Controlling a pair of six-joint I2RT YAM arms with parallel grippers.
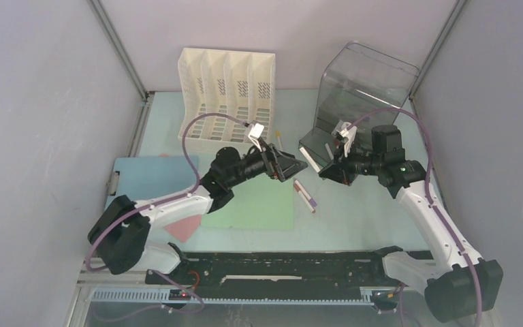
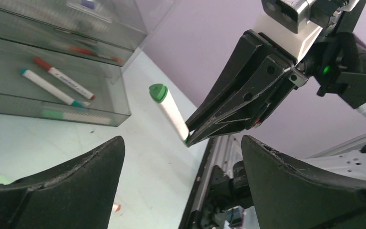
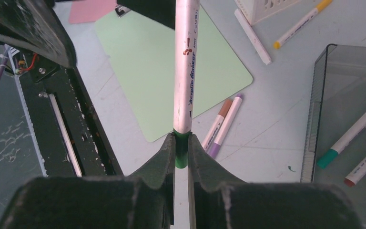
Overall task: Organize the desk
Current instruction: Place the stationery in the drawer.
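Desk (image 1: 361, 214) lies under both arms, part sorted. The right gripper (image 3: 182, 143) is clamped on one end of a green-capped marker (image 3: 186, 62), held in the air near the grey drawer box (image 1: 364, 85). The left gripper (image 1: 291, 165) is spread wide with nothing held. Step judged: marker into the open drawer (image 3: 314, 114). It should be carried over the wall, laid parallel to the markers inside and let go low. Counted: one file rack (image 1: 226, 88), three sheets (image 1: 259, 204), four loose markers (image 3: 221, 126), two drawer markers (image 3: 350, 136), one held.
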